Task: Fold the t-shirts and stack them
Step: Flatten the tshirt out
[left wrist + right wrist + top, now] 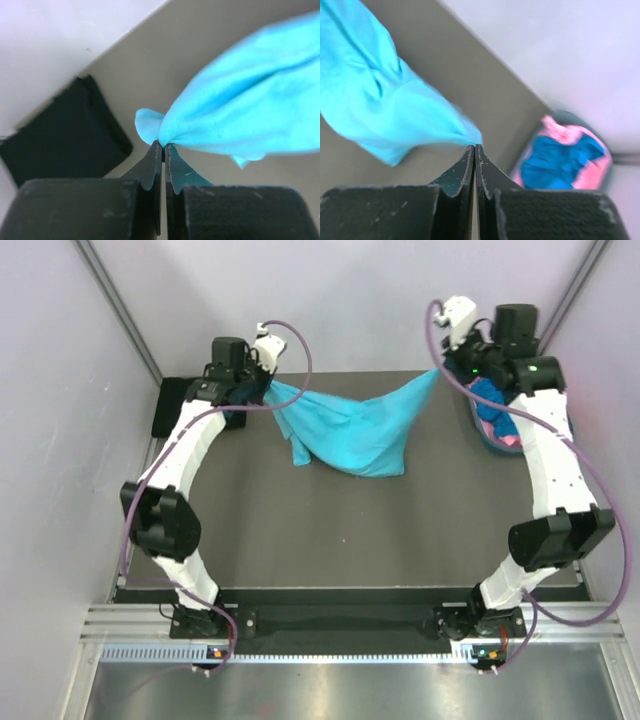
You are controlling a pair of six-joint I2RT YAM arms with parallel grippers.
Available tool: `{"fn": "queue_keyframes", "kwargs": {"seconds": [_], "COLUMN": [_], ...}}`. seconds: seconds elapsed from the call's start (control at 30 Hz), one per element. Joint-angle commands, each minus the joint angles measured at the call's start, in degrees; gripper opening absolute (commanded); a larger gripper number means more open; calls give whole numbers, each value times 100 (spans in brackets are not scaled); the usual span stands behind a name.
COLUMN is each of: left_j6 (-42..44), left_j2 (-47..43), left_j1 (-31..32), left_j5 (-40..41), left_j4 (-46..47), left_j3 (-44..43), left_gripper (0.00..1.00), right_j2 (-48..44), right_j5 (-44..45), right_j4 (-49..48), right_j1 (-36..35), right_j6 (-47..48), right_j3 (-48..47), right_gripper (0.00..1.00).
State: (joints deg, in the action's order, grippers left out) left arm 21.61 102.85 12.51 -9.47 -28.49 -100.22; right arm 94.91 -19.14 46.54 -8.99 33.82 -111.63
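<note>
The left jaws and right jaws each pinch a corner of the turquoise shirt (350, 435), stretching it over the bench (400, 530), presumably for flattening.

I see the turquoise t-shirt (350, 430) strung between my left hand (164, 150) and right hand (475, 149), one end pinched in each, its middle sagging toward the counter (400, 530); the black t-shirt (172, 405) lies folded far left; the pink t-shirt (560, 132) and royal blue t-shirt (552, 162) lie bunched together far right.

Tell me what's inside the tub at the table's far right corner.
In the tub, a bunched royal blue shirt shows, with a pink shirt around it. Anything beneath them is covered.
</note>
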Motion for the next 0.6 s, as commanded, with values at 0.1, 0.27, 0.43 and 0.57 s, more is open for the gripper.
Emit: {"fn": "queue_keyframes", "kwargs": {"seconds": [0.1, 0.27, 0.43, 0.57], "left_j6": [257, 274, 222, 134], "left_j2": [-1890, -2102, -2163, -2225], "left_j1": [-21, -21, -12, -12], "left_j5": [60, 25, -247, -327], "left_j4": [1273, 1364, 1171, 926], "left_j3": [1065, 1444, 1611, 1699], "left_gripper": [0, 0, 0, 0], "right_j2": [-1290, -1704, -1836, -1802], "right_j5": [251, 402, 358, 34], "right_j4": [-760, -1130, -1113, -657], "right_j1": [152, 187, 240, 240], "right_j6": [-429, -473, -395, -131], "right_j3": [88, 1072, 1522, 1548], "right_gripper": [0, 0, 0, 0]}}
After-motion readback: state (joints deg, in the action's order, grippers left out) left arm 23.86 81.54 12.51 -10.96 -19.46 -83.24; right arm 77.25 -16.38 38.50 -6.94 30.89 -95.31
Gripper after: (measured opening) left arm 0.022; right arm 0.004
